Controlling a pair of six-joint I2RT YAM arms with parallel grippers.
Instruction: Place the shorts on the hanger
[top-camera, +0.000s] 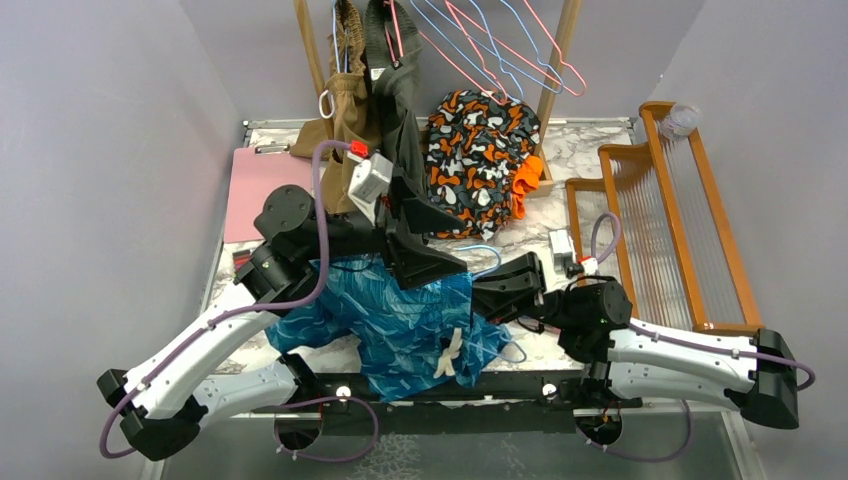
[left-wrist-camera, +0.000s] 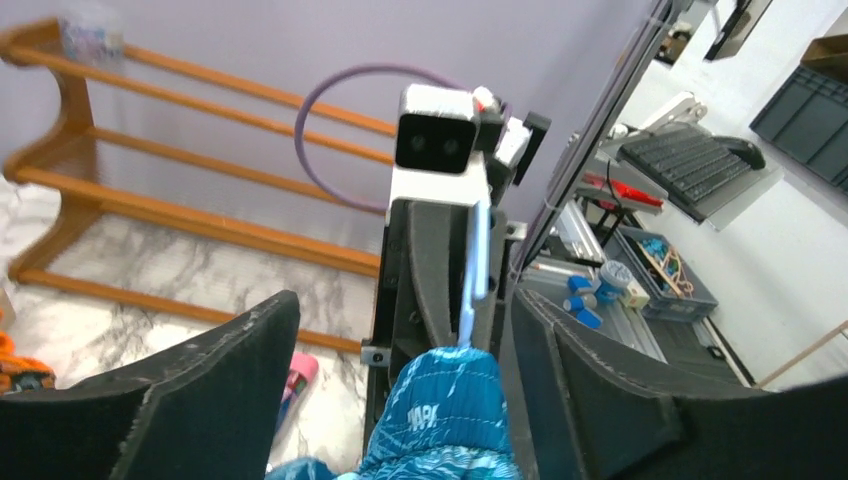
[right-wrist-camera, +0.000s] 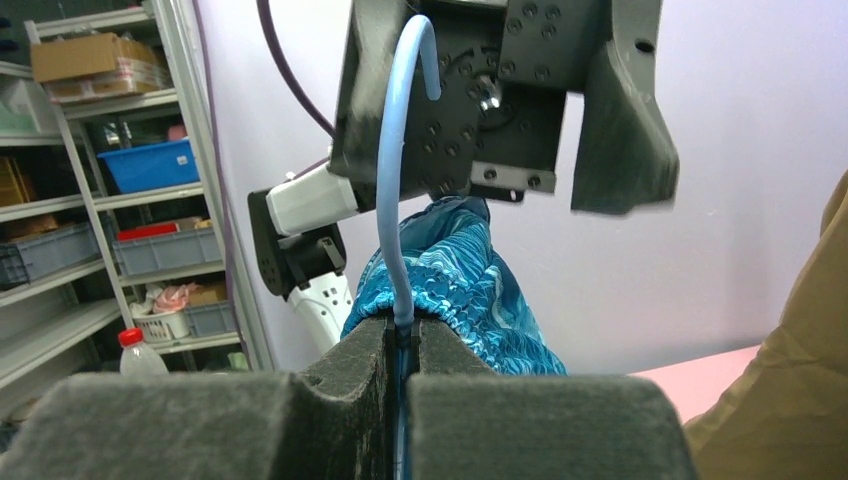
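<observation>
The teal-blue shorts (top-camera: 400, 320) hang in the air above the table's near edge, cream drawstring (top-camera: 450, 352) toward the front. My right gripper (right-wrist-camera: 402, 335) is shut on the neck of the light-blue hanger (right-wrist-camera: 393, 190), whose hook curls upward. The gathered waistband (right-wrist-camera: 470, 275) hangs over the wire just behind the jaws. My left gripper (left-wrist-camera: 400, 330) stands open, with the waistband (left-wrist-camera: 445, 410) below its fingers, touching neither. From above, the left gripper (top-camera: 440, 245) sits over the shorts, facing the right gripper (top-camera: 495, 290). A loop of hanger wire (top-camera: 488, 249) shows beside them.
A wooden slatted rack (top-camera: 650, 220) stands at the right. A pink board (top-camera: 255, 185) lies at the left. An orange, black and white garment (top-camera: 480, 165) and tan (top-camera: 350, 110) and olive (top-camera: 395, 70) garments hang at the back, with spare wire hangers (top-camera: 500, 50) above.
</observation>
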